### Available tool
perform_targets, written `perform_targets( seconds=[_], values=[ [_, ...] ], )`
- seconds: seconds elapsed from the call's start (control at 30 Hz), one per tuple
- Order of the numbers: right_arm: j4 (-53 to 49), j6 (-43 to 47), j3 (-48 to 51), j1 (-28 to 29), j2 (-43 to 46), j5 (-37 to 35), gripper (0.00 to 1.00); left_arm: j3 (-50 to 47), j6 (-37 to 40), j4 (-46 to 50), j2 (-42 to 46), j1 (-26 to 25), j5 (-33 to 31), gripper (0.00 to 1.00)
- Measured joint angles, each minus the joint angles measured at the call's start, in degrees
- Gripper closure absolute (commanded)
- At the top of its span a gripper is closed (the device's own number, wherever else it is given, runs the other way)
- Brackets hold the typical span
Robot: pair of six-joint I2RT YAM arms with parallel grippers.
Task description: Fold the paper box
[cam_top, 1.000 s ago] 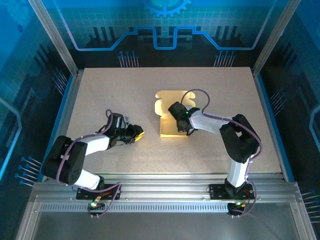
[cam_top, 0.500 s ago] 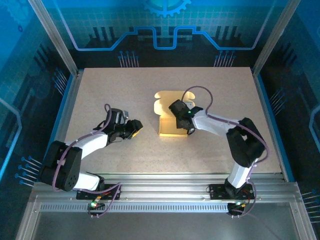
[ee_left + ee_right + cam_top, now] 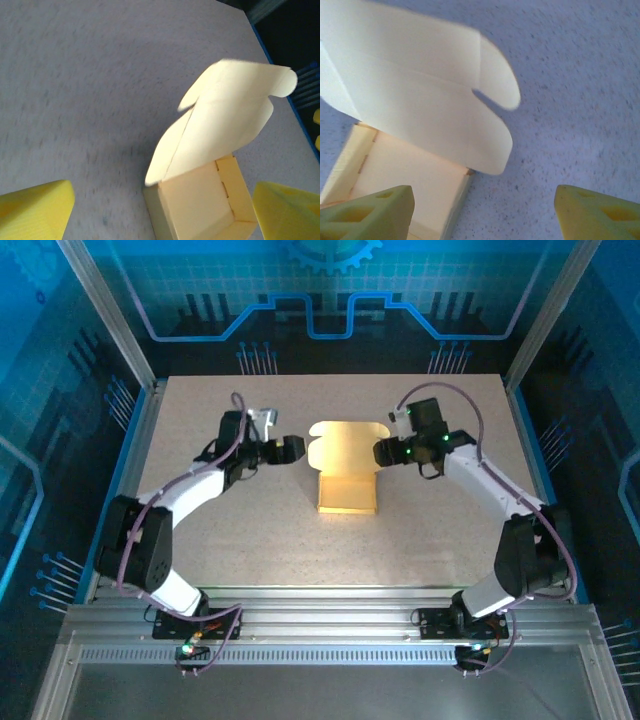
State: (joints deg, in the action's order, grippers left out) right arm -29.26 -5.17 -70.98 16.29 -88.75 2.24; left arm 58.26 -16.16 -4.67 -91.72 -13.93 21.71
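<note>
Two arms: the left gripper point(image 3: 291, 448) and the right gripper point(image 3: 381, 452) are seen from above over the far half of the table point(image 3: 200, 530), one on each side of the paper box point(image 3: 347, 492).
Box place: the paper box is set near the middle of the table, pale yellow, with its tray open on top.
Lid: the lid flap point(image 3: 346, 443) is spread from the far wall of the tray, and rounded tabs are seen at its sides; in the wrist views it is raised and tilted above the tray.
Left side: the left gripper is held just left of the lid flap and pointed right; its jaws are spread wide and nothing is gripped.
Left fingers point(image 3: 35, 212): yellow tips are seen at the lower corners of the wrist view, well apart.
Right side: the right gripper is held just right of the lid flap and pointed left; its jaws are parted wide and nothing is gripped.
Right fingers point(image 3: 370, 212): yellow tips are seen well apart, with the tray's corner near the left one.
Contact: whether either gripper touches the flap cannot be told.
</note>
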Motion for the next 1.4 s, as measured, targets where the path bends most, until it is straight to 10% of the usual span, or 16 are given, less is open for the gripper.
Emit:
perform_targets(
  seconds=[0.5,0.77,1.4],
  values=[
    [-23.6,26.4,-31.3,-7.0,-23.1,13.4,0.27,47.8,29.8,41.9,-28.5,0.0,9.6,0.17],
    [-36.9,34.2,-47.4,-6.7,-35.4,17.9,0.51,68.9,36.8,62.4,-40.9,-0.2,12.2,0.32],
    [-48.6,40.3,-54.3,-5.0,-40.4,18.8,0.75,76.3,40.7,75.5,-44.7,-2.8,12.7,0.46]
  ],
)
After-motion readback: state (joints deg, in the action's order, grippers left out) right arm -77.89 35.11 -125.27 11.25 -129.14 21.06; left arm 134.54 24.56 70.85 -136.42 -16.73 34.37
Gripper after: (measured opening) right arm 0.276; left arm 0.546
